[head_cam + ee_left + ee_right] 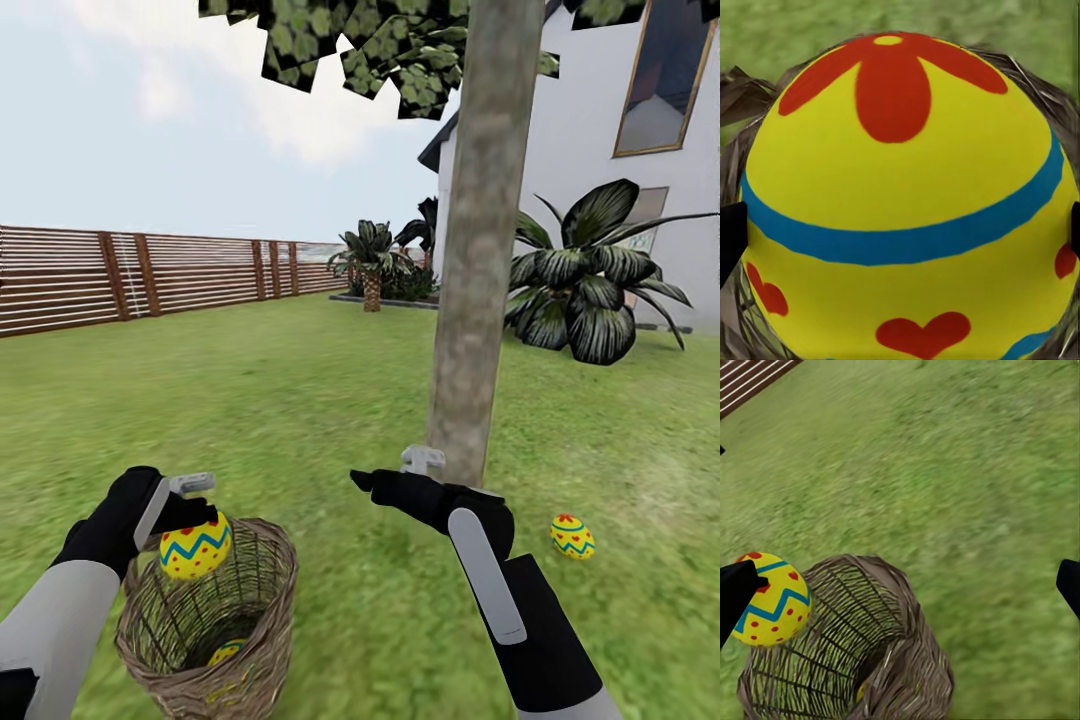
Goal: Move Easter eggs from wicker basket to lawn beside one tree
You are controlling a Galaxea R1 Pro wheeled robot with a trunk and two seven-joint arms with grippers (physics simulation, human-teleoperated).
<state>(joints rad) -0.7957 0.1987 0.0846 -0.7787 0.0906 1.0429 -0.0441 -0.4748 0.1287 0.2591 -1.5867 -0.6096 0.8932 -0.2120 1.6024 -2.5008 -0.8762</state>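
Note:
My left gripper [192, 512] is shut on a yellow Easter egg [196, 547] with a blue zigzag, held just over the rim of the wicker basket [268, 575]. Close up in the left wrist view, that egg [900, 187] sits between the two fingertips. A second egg [228, 652] lies deep inside the basket. Another egg [572, 536] rests on the lawn [300, 400] right of the tree trunk [475, 300]. My right gripper [395, 470] hangs open and empty near the trunk's base. Its wrist view looks down on the basket [896, 611] and the held egg [772, 600].
A brown slat fence [120, 275] runs along the back left. A dark broad-leaved plant [585, 285] and a white house wall [590, 120] stand behind the tree on the right. A small palm [372, 262] grows further back.

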